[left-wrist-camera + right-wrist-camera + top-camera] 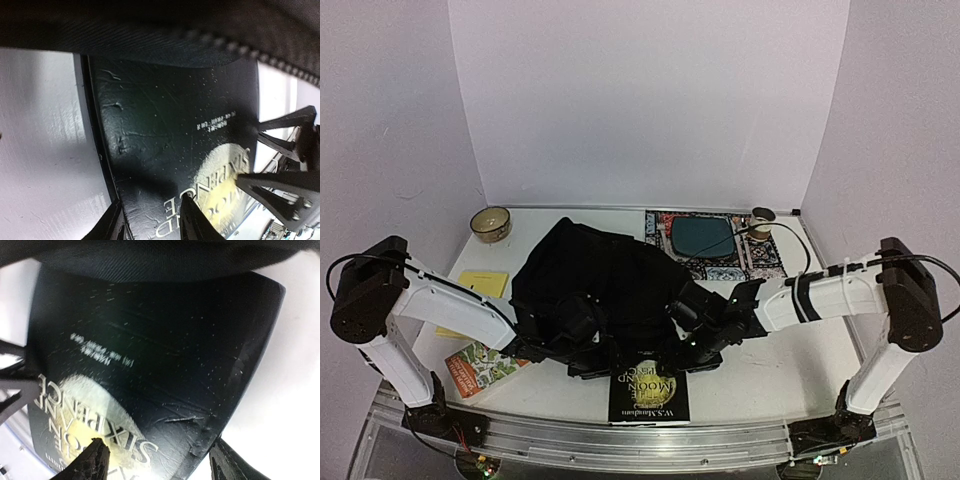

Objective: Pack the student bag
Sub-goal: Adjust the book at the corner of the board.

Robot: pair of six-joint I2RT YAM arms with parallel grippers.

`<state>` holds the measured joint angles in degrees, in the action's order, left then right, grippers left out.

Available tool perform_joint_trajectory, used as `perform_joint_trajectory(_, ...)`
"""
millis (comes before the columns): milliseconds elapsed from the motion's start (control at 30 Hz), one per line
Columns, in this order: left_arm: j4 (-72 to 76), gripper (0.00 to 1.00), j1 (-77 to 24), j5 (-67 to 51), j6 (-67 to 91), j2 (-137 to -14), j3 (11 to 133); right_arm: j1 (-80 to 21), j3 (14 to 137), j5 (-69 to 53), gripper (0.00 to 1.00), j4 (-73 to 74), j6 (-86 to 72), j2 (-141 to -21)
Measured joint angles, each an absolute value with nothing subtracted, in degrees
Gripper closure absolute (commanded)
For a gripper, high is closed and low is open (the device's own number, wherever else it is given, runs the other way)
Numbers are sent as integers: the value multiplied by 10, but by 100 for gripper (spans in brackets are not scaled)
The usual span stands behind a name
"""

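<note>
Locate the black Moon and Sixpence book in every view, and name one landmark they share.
Top external: book at bottom centre, far end under the student bag.
Left wrist: book fills the centre, title at the bottom.
Right wrist: book fills most of the frame.
Shared landmark: the bag's black edge over the book's far end.

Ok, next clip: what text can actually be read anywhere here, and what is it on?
"THE MOON AND SIXPENCE": cover of the black book at the student bag's near edge.
"W.S.Maugham": same cover, at the end nearest the arms.
A small print line on that cover, seen in the wrist views: too blurred to read.
Print on the colourful book at the left: too small to read.
</note>
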<state>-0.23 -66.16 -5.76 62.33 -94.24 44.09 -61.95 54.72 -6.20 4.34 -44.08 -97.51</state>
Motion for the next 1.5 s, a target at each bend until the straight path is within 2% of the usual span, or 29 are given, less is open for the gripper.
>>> perform_joint_trajectory(367, -10, 67, -659, -64, 594, -935, 451, -620, 539, -67, 39, 77, -465, -888)
perform_joint_trajectory(567, -9, 67, -660, -69, 570, -935, 466, -620, 524, -53, 46, 87, -480, -846)
perform_joint_trajectory(700, -1, 67, -660, -69, 561, -935, 468, -620, 518, -40, 54, 91, -486, -833)
perform_joint_trajectory(833, 11, 68, -660, -68, 555, -935, 466, -620, 510, -17, 69, 90, -496, -828)
perform_joint_trajectory(900, 26, 70, -660, -66, 554, -935, 458, -620, 506, -5, 72, 90, -499, -828)
perform_joint_trajectory(1167, 136, 84, -661, -55, 572, -914, 385, -620, 483, 11, 74, 65, -501, -828)
perform_joint_trajectory(1333, 217, 86, -663, -41, 593, -869, 333, -620, 469, 10, 73, 32, -505, -828)
perform_joint_trajectory(1500, 321, 86, -676, -63, 605, -866, 330, -628, 470, -12, 72, -75, -507, -828)
